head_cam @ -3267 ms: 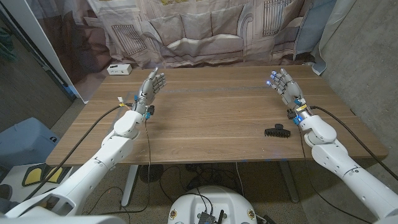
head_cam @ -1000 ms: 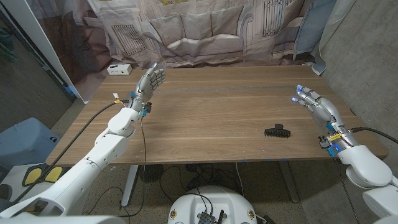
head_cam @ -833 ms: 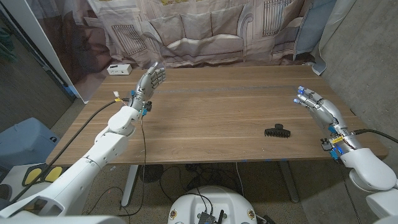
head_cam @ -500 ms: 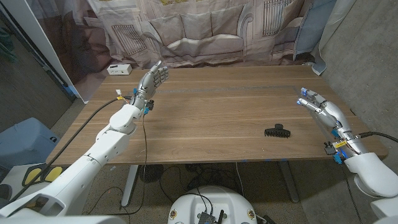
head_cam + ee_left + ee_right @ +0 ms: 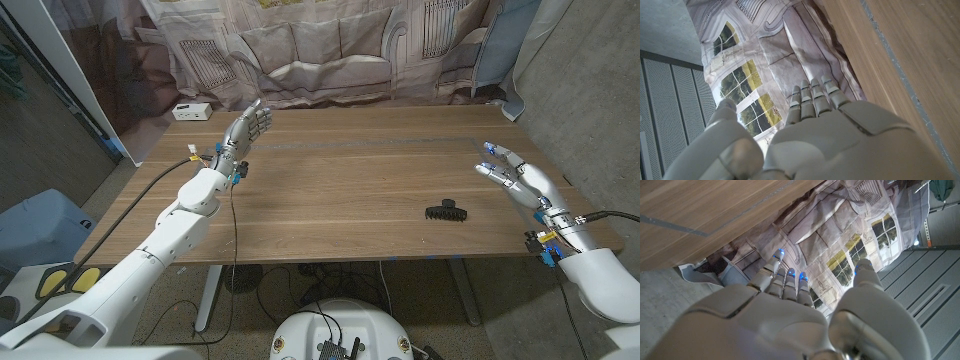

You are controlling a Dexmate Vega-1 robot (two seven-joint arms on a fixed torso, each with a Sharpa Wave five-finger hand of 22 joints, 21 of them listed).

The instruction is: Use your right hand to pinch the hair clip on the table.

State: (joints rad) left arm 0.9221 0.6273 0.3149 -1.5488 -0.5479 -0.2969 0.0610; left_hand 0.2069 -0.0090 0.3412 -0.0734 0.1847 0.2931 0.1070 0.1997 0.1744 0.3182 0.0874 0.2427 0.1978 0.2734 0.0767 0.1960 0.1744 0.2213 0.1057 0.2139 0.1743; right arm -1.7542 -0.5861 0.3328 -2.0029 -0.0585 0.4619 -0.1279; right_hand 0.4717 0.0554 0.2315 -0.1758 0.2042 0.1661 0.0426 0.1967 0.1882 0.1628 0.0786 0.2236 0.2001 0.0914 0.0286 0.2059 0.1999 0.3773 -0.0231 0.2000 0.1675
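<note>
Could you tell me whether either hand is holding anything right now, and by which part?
Nothing is held: the right hand, the left hand and the hair clip are apart.

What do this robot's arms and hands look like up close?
Smooth white rounded arm shells. Each robot hand, left and right, is grey and human-shaped; the right's fingertips glow blue. Black cables run to both wrists, which carry small blue and yellow fittings.

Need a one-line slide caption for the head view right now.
Right hand open near the table's right edge, apart from the black hair clip; left hand raised open at far left.
</note>
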